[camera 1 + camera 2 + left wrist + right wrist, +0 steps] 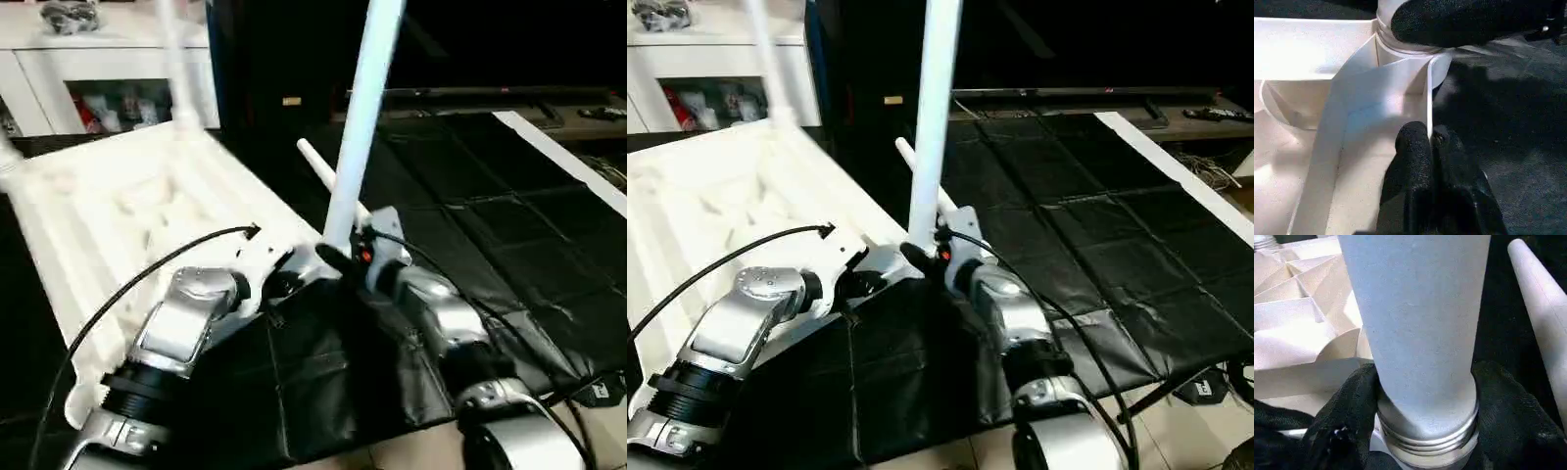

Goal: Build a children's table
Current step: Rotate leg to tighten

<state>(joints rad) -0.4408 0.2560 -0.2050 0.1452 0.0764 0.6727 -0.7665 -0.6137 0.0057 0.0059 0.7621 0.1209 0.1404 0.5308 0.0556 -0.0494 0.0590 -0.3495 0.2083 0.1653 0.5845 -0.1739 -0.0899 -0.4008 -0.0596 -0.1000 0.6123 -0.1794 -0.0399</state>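
The white plastic rectangular table top (127,215) lies upside down, ribbed underside up, on a black sheeted floor mat (1087,245), toward the mat's left side. At the top's near right corner, a long white tapered round leg (358,117) stands upright with its threaded base at the rounded corner socket (1400,54). The right gripper (1425,421) grips this leg just above the threads, its black fingers (1344,416) closed on either side of the base. The left gripper (1432,147) pinches the thin side wall of the table top just beside that socket, its fingers narrow with the wall edge between them. A second white tapered leg (774,59) rises upright from the top's far right corner. A third white tapered leg (1542,318) lies loose on the mat, just beyond the held leg. A white cabinet with glass doors (88,69) stands behind the table top at the far left, and a dark low television stand (1087,93) runs along the mat's far edge.
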